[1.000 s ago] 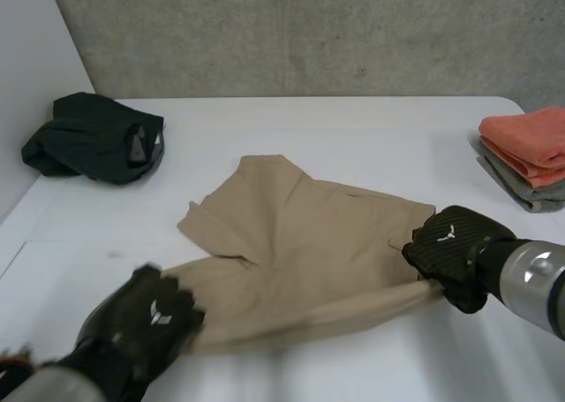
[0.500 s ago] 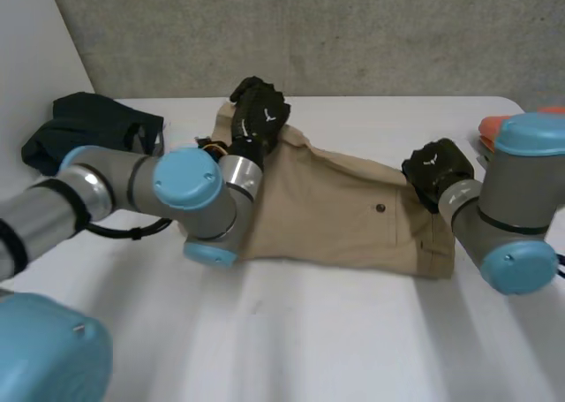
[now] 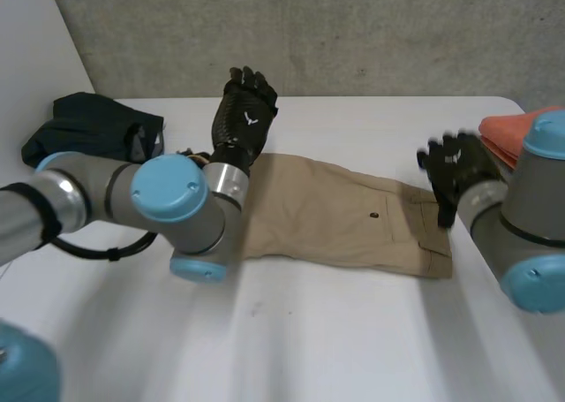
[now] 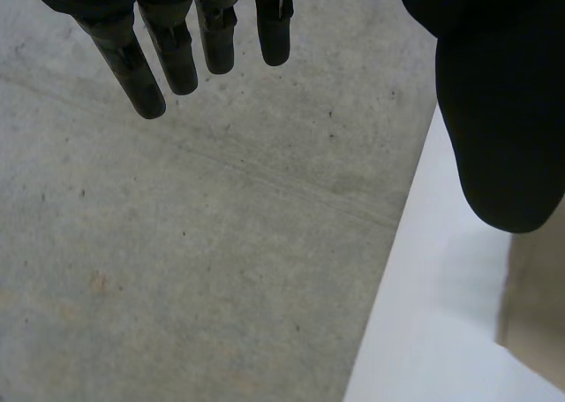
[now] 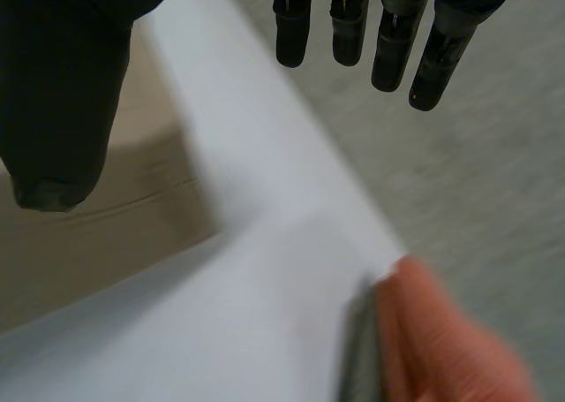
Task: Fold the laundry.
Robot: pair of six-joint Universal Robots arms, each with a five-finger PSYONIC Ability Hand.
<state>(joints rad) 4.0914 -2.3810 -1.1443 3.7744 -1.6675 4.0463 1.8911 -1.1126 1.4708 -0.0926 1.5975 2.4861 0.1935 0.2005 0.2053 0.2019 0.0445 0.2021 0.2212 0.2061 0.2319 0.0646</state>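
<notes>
Beige shorts (image 3: 344,216) lie folded in a long flat strip across the middle of the white table (image 3: 309,331). My left hand (image 3: 244,112) is raised above the strip's far left end with straight fingers (image 4: 172,53), open and holding nothing; a bit of beige cloth (image 4: 534,309) lies below its thumb. My right hand (image 3: 457,170) hovers over the shorts' right end, fingers (image 5: 349,26) straight, thumb (image 5: 57,93) apart from them, also empty. The beige cloth (image 5: 97,243) lies under that thumb.
A dark crumpled garment (image 3: 93,137) sits at the back left corner. A stack of folded cloths, orange (image 3: 503,135) on top, stands at the right edge, partly behind my right arm; orange (image 5: 450,340) over grey (image 5: 357,349) beyond my right fingertips. A concrete wall (image 3: 353,31) rises behind the table.
Both hands carried the shorts' near edge over to the far side, folding them in half. They have since let go and lifted off with fingers straightened.
</notes>
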